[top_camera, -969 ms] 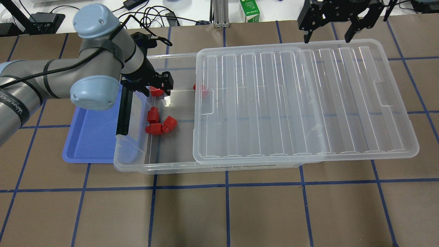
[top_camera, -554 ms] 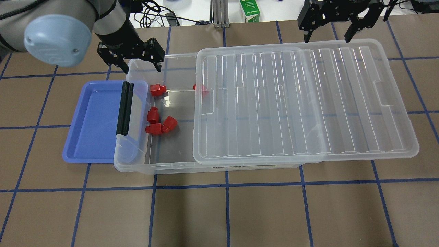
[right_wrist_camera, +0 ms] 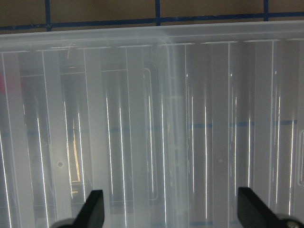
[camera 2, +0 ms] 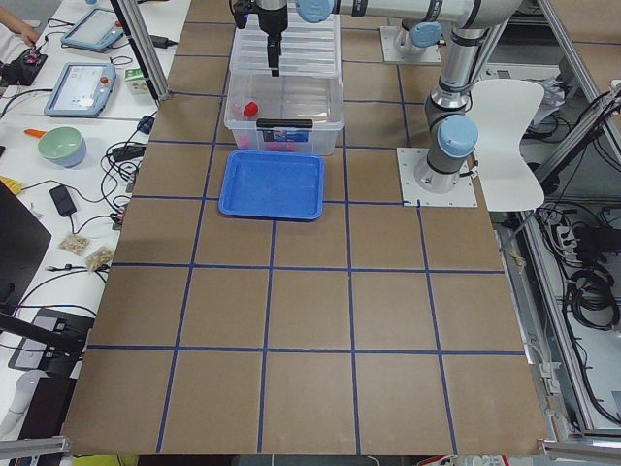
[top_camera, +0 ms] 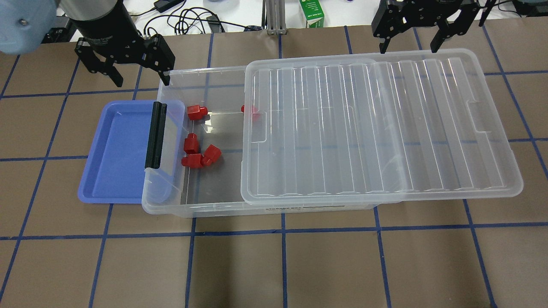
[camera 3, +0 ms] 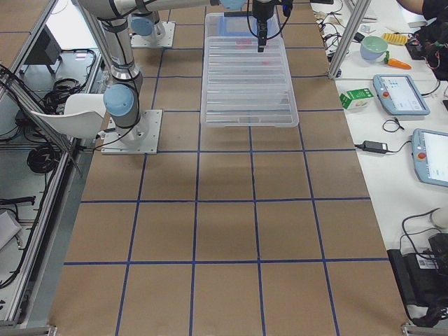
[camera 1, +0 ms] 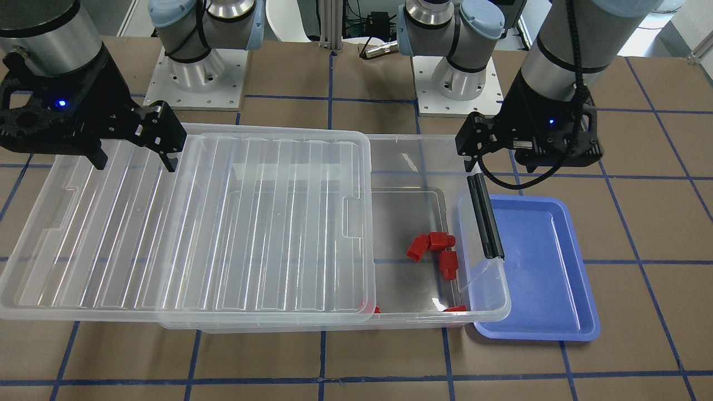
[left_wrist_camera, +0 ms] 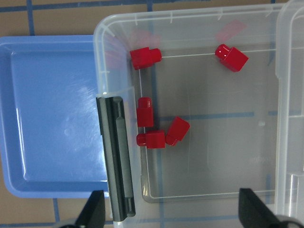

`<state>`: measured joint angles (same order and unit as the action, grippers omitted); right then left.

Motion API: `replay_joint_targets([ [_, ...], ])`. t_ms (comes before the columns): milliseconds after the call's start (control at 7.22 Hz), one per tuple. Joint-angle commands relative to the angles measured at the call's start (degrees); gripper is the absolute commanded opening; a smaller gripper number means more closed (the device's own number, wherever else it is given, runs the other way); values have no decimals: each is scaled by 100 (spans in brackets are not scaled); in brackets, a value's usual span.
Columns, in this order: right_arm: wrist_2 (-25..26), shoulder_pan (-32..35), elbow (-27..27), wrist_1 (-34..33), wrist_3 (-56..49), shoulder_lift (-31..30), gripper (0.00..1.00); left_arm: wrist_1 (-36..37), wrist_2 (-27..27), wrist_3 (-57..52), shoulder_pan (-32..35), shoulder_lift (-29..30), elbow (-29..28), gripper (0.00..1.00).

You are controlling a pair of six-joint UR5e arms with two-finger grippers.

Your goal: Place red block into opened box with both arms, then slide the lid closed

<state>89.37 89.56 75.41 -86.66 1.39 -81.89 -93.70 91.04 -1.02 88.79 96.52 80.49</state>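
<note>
Found the box (top_camera: 214, 208) lying lengthwise on the table (top_camera: 299, 265), with its short end toward the robot's left uncovered. Noted the lid (top_camera: 385, 128) resting on the rim, slid toward the robot's right, covering most of the box and overhanging its other short end.

Counted five red pieces on the box floor, all at the uncovered end:
- Logged one red block (top_camera: 197, 112) near the far wall.
- Logged a cluster of three blocks (top_camera: 192, 161) close together nearer the middle.
- Logged a fifth block (top_camera: 249, 109) partly under the lid's edge.

Recorded the black clip bar (top_camera: 155, 134) on the flap at the open end, overlapping the blue tray (top_camera: 111, 171). Placed the tray just beside the box, on the robot's left.

Checked the left claw (top_camera: 139, 80): fingers spread wide, nothing between them, hanging by the far corner of the box's open end, well apart from the blocks.

Checked the right claw (top_camera: 409, 48): likewise spread and empty, over the lid's far long edge. Not touching the lid.
</note>
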Motion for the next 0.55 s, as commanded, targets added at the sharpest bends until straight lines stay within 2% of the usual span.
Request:
replay_joint_targets([
  [0,-25,-165,-43,-9,-216,50,100,-8,-7,49,-125,-107,167,100],
  [138,45,-576,-44,-9,-1210,50,100,218,-33,23,-134,-116,229,100],
  [415,-34,-1962,26,44,-2548,42,100,247,-113,-3,-125,-151,256,100],
])
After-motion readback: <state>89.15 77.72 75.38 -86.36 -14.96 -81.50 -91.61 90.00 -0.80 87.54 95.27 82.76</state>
